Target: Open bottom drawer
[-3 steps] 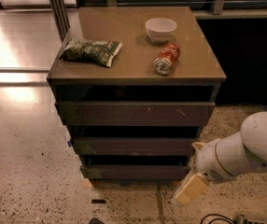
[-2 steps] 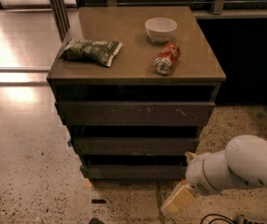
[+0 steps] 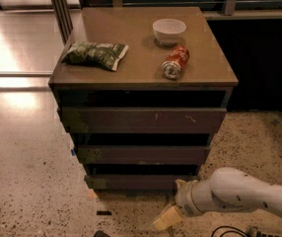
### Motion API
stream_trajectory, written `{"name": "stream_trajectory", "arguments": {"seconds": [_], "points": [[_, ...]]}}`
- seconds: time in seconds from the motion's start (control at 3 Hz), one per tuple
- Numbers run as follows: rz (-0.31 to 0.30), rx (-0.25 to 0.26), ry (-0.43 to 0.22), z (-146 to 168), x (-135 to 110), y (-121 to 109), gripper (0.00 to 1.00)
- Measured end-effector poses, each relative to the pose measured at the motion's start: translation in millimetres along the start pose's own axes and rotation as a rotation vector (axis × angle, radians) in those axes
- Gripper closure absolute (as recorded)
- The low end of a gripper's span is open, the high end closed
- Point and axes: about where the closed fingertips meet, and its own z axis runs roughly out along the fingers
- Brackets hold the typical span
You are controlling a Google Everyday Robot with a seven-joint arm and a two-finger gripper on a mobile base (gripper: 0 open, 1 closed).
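Gripper [image 3: 166,217] hovers low near the floor, just below and in front of the bottom drawer [image 3: 136,182], lowest of three in the cabinet [image 3: 141,82]; how far it is parted cannot be told, the drawer appears closed, and the whole pull is left to do

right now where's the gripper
Low in the camera view, right of centre: the gripper hangs near the floor, below the right end of the bottom drawer.

The gripper [image 3: 166,218] hangs low near the floor [image 3: 27,181], just in front of the right end of the bottom drawer [image 3: 131,182]. On the cabinet top [image 3: 131,31] sit a bag [image 3: 95,55], a can [image 3: 176,61] and a bowl [image 3: 169,30].
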Motion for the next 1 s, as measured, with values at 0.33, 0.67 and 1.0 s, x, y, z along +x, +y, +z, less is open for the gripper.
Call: {"name": "stream_trajectory", "arguments": {"seconds": [0.33,0.67,1.0], "points": [[0.032,-0.044,0.002,17.8,13.4,6.6,0.0],[0.032,-0.044,0.002,17.9,13.4,6.6,0.0],[0.033,-0.034,-0.022,26.2,15.6,4.5,0.0]]}}
